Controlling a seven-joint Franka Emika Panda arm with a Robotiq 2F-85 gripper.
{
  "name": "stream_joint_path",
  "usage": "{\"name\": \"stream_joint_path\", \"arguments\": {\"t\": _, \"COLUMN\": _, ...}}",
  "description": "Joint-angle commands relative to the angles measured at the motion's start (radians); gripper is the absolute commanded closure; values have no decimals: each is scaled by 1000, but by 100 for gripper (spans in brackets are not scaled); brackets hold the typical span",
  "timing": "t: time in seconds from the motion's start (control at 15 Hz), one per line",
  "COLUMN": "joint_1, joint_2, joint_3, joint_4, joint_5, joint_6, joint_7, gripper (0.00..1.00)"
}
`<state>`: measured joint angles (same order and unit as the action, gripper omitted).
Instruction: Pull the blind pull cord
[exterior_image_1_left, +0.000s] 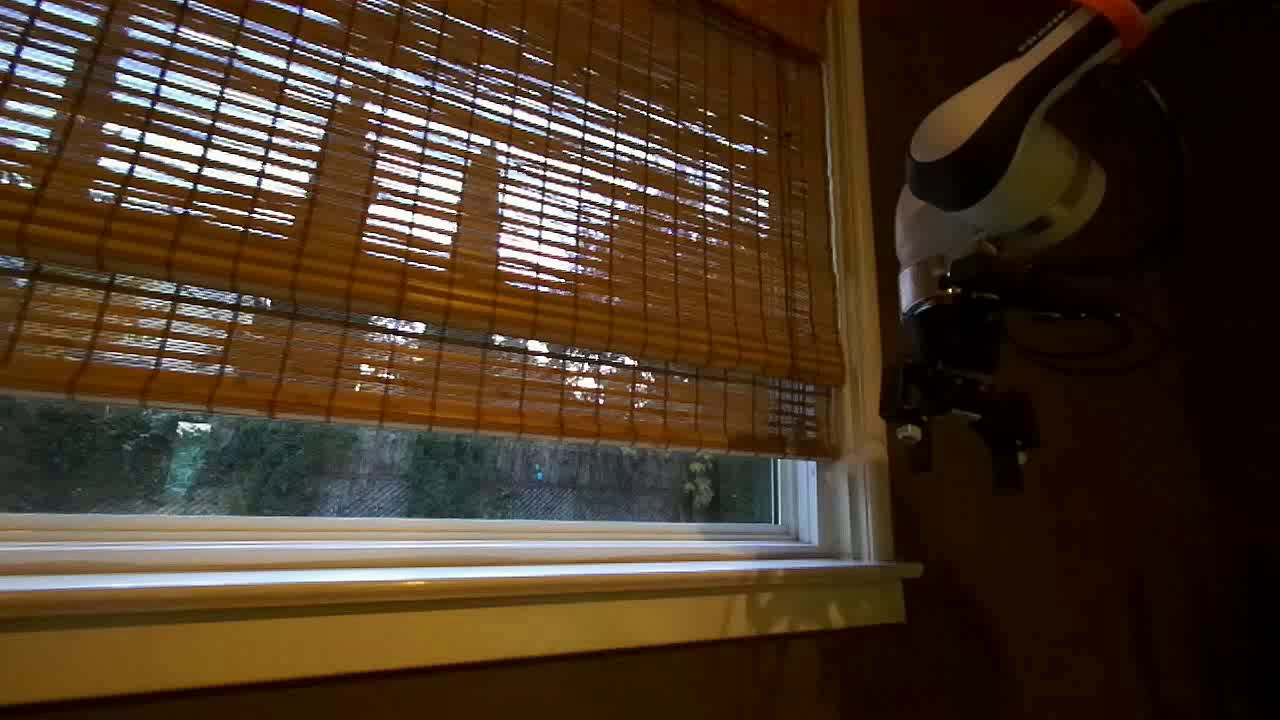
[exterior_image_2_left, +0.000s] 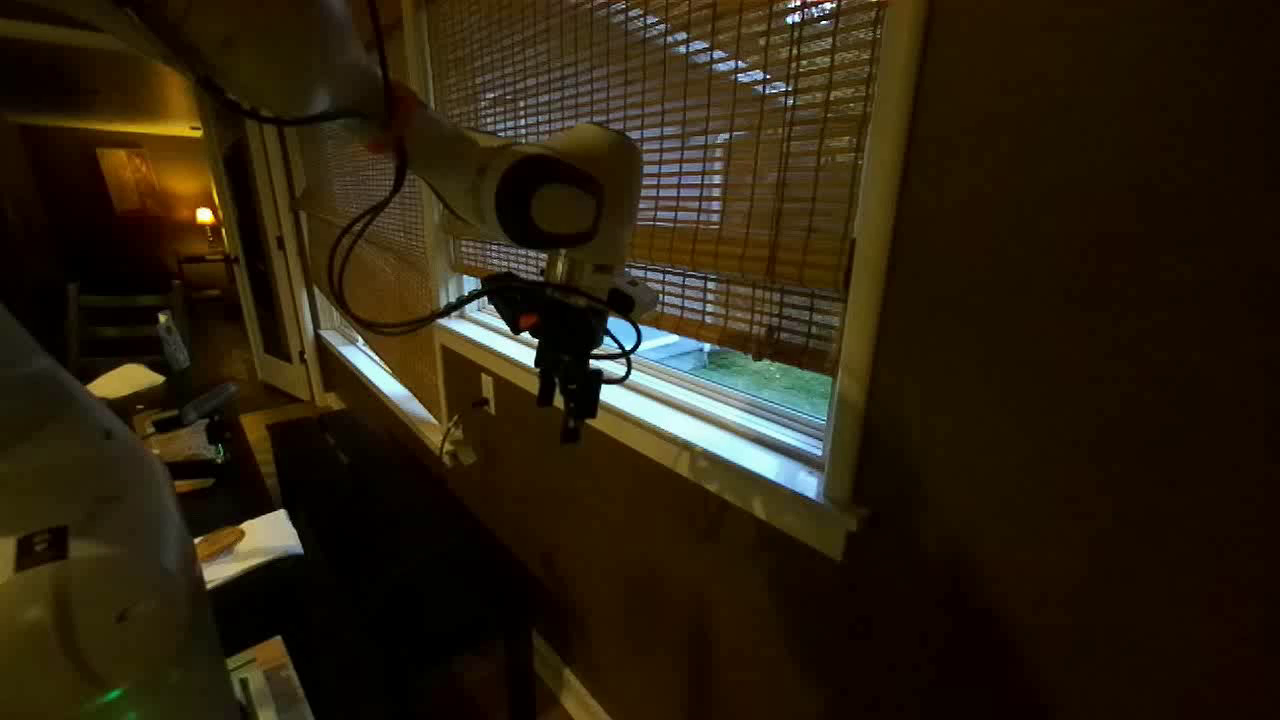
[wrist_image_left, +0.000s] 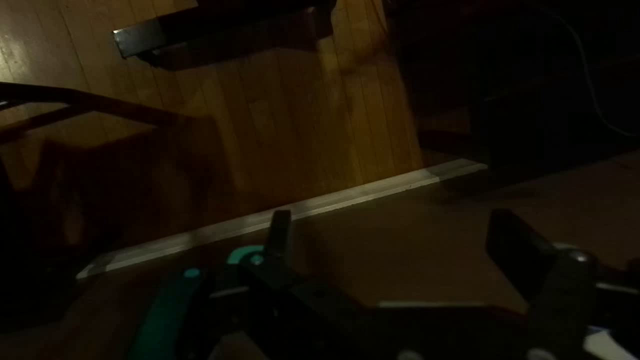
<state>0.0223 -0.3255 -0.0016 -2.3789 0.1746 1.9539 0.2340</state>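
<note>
Can't pick out the pull cord in any view; likely hangs at a side edge of the blind (exterior_image_1_left: 600, 200), lost near the window frame (exterior_image_1_left: 860, 300). Expect light, limp, easily nudged away: pinch mid-length, draw down. Read tool (wrist_image_left: 390, 225) as spread, holding nothing. Can't judge depth from tool to window frame; too dark on the wall (exterior_image_1_left: 1000, 590) to spot anything thin. Note blind cut off at top.
</note>
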Motion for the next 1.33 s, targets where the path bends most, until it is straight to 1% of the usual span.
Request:
{"name": "stream_joint_path", "arguments": {"t": 0.0, "joint_1": -12, "joint_2": 0, "joint_3": 11, "joint_4": 1, "joint_5": 3, "joint_6": -2, "joint_7": -3, "gripper": 0}}
{"name": "stream_joint_path", "arguments": {"t": 0.27, "joint_1": -12, "joint_2": 0, "joint_3": 11, "joint_4": 1, "joint_5": 3, "joint_6": -2, "joint_7": -3, "gripper": 0}}
{"name": "stream_joint_path", "arguments": {"t": 0.47, "joint_1": -8, "joint_2": -51, "joint_3": 34, "joint_4": 35, "joint_5": -30, "joint_6": 96, "joint_7": 2, "gripper": 0}}
{"name": "stream_joint_path", "arguments": {"t": 0.8, "joint_1": -16, "joint_2": -104, "joint_3": 72, "joint_4": 191, "joint_5": -85, "joint_6": 160, "joint_7": 23, "gripper": 0}}
{"name": "stream_joint_path", "arguments": {"t": 1.07, "joint_1": -64, "joint_2": -117, "joint_3": 84, "joint_4": 319, "joint_5": -224, "joint_6": 211, "joint_7": 26, "gripper": 0}}
{"name": "stream_joint_path", "arguments": {"t": 1.13, "joint_1": -80, "joint_2": -110, "joint_3": 80, "joint_4": 344, "joint_5": -249, "joint_6": 245, "joint_7": 36, "gripper": 0}}
{"name": "stream_joint_path", "arguments": {"t": 1.27, "joint_1": -92, "joint_2": -80, "joint_3": 61, "joint_4": 393, "joint_5": -281, "joint_6": 348, "joint_7": -15, "gripper": 0}}
